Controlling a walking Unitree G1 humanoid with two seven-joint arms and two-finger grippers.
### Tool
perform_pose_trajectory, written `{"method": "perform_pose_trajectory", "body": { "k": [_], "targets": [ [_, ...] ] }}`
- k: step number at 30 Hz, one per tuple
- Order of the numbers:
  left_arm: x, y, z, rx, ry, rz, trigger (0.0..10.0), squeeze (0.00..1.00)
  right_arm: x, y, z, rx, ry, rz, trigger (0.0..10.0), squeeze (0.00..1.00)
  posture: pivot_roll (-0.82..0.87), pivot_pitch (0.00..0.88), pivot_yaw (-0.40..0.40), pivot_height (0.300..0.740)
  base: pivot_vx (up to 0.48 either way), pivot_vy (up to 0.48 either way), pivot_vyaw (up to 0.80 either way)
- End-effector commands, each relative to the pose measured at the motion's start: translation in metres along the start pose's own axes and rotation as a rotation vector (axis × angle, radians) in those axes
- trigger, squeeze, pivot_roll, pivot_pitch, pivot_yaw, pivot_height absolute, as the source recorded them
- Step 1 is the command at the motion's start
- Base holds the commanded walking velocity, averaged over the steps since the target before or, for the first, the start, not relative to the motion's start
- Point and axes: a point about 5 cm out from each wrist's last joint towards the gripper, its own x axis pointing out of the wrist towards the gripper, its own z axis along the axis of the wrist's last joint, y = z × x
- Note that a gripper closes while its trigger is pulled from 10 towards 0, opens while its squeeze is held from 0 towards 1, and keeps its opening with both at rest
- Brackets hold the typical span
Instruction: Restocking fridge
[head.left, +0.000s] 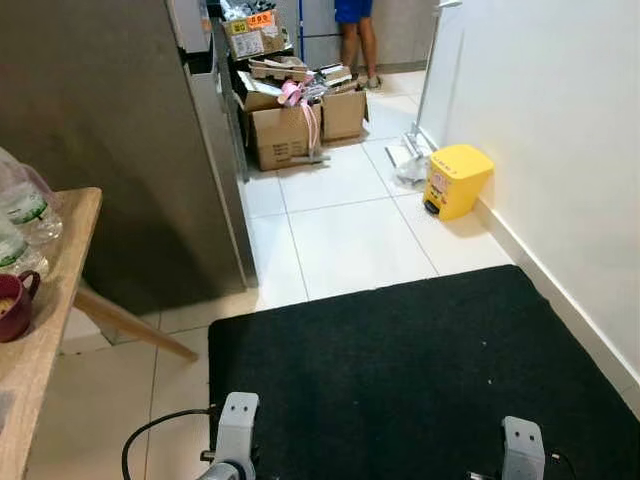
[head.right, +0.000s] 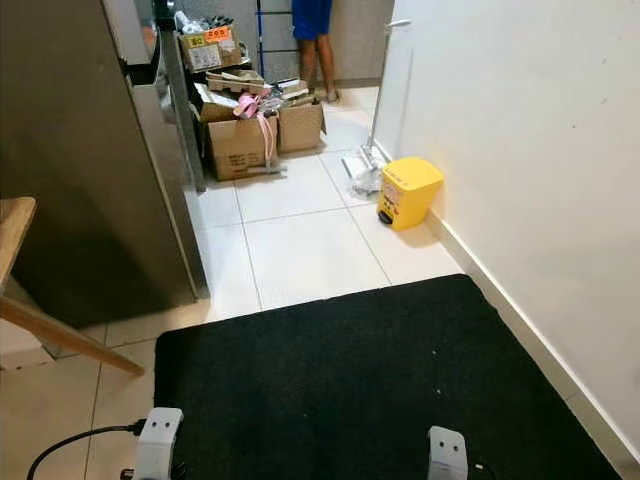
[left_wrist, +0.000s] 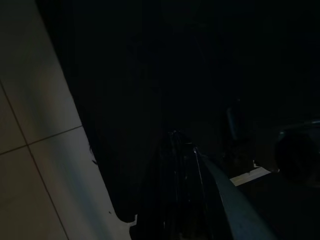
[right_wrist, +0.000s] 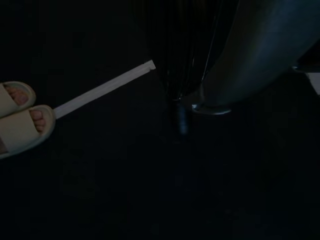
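Note:
The fridge (head.left: 120, 150) stands on the left, its dark steel side turned toward me and its door edge (head.left: 222, 130) toward the corridor. A wooden table (head.left: 45, 330) at the near left carries plastic water bottles (head.left: 22, 205) and a dark red mug (head.left: 12, 305). Both silver arms hang low over the black mat, left arm (head.left: 237, 430) and right arm (head.left: 522, 445). The left gripper (left_wrist: 181, 145) is a dark shape over mat and tiles. The right gripper (right_wrist: 179, 107) hangs in deep shade above the mat.
A black mat (head.left: 420, 370) covers the floor before me. A yellow pedal bin (head.left: 456, 180) stands by the right wall. Cardboard boxes (head.left: 290, 115) are piled past the fridge, with a person's legs (head.left: 357, 45) behind. Sandalled feet (right_wrist: 20, 117) stand close by.

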Motion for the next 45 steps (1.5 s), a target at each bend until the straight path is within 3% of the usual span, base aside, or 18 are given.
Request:
{"method": "perform_pose_trajectory", "body": {
  "k": [1, 38, 45],
  "targets": [
    [-0.0010, -0.0019, -0.0080, 0.002, 0.029, -0.011, 10.0, 0.00, 0.0005, 0.0005, 0.0048, 0.023, -0.019, 0.009, 10.0, 0.00, -0.01, 0.002, -0.022, 0.740, 0.000, 0.000, 0.76],
    [-0.0008, -0.0056, -0.0096, 0.019, 0.039, -0.041, 10.0, 0.00, 0.0005, 0.0033, 0.0023, 0.042, -0.013, 0.036, 10.0, 0.00, -0.01, 0.006, -0.018, 0.740, 0.000, 0.000, 0.75],
    [-0.0008, -0.0065, -0.0100, 0.027, 0.040, -0.045, 10.0, 0.00, 0.0000, 0.0003, 0.0013, 0.044, -0.008, 0.014, 10.0, 0.00, -0.01, 0.004, -0.018, 0.740, 0.000, -0.037, 0.00]
  ]
}}
